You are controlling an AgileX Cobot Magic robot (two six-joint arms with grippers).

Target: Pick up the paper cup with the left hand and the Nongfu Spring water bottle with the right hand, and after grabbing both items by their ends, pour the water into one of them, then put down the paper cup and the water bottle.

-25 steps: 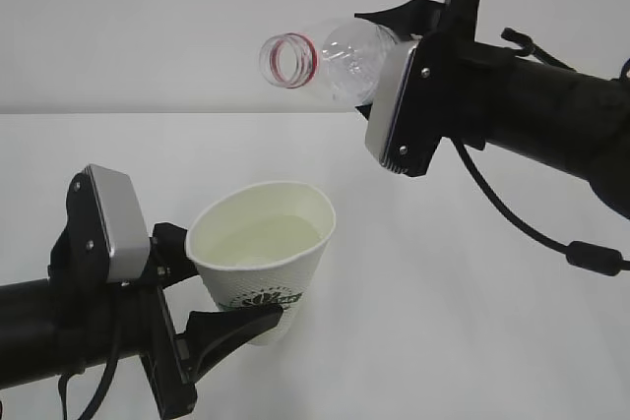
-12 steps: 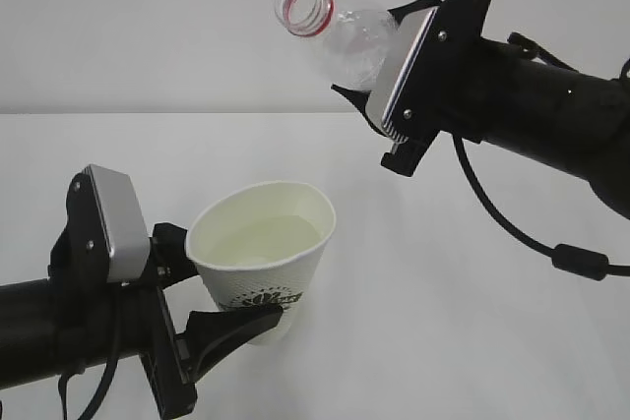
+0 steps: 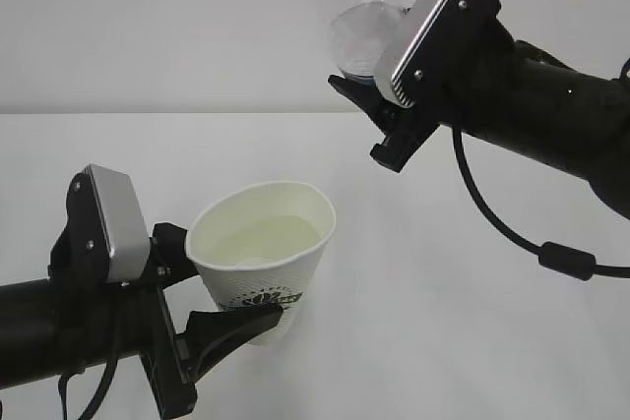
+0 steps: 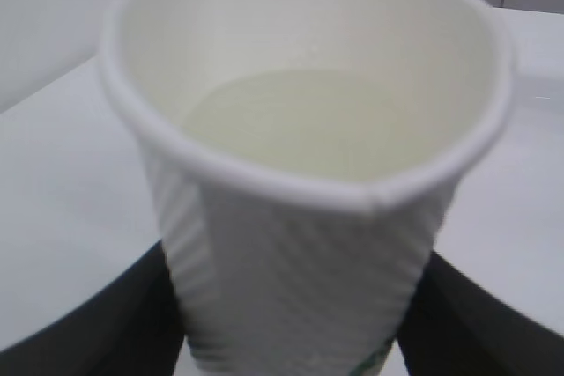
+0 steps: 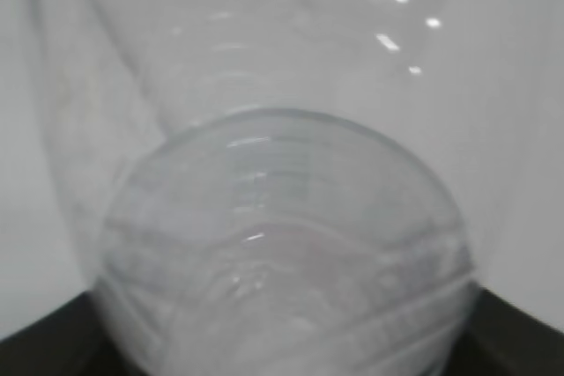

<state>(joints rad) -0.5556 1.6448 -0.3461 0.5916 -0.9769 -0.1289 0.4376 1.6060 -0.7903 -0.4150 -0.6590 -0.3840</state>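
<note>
Black jaws of the left hand (image 3: 212,327) pinch the paper cup (image 3: 264,255) low down, above the counter (image 3: 443,341); its wrist view shows water (image 4: 335,121) inside. Right hand (image 3: 369,95) jaws clamp the Nongfu Spring water bottle (image 3: 356,31), mouth raised.

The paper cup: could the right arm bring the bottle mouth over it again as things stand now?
Probably yes. The paper cup stands open-topped in the left tool, and nothing lies between it and the water bottle raised in the right tool.
</note>
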